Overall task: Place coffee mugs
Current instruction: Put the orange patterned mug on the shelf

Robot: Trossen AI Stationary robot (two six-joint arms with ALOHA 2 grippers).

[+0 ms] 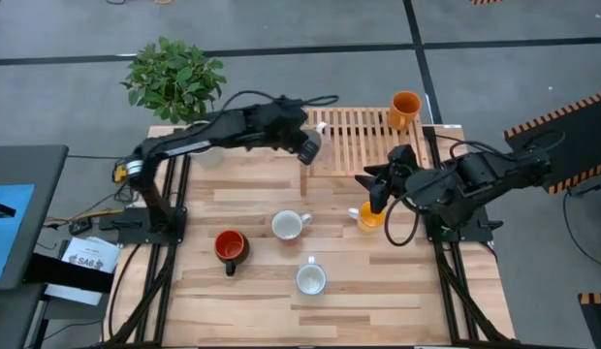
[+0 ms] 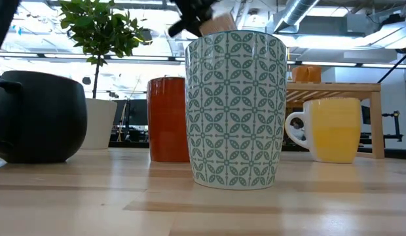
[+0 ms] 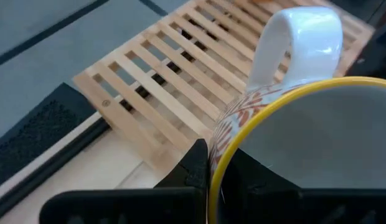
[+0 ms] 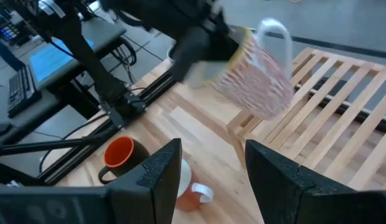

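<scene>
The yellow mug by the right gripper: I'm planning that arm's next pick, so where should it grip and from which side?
Probably the rim, from straight above. The yellow mug stands upright and open-topped on the table, its white handle pointing toward the centre. The open right gripper is beside it. One finger inside and one outside, on the wall away from the handle, looks easiest.

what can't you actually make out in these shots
- Left gripper: the left wrist view is partly filled by the yellow-rimmed mug it holds, hiding whatever lies beneath.
- Slatted rack: in the low view, mostly hidden behind the patterned mug and yellow mug.
- Right gripper: open above the yellow mug, which is out of sight in the right wrist view.
</scene>
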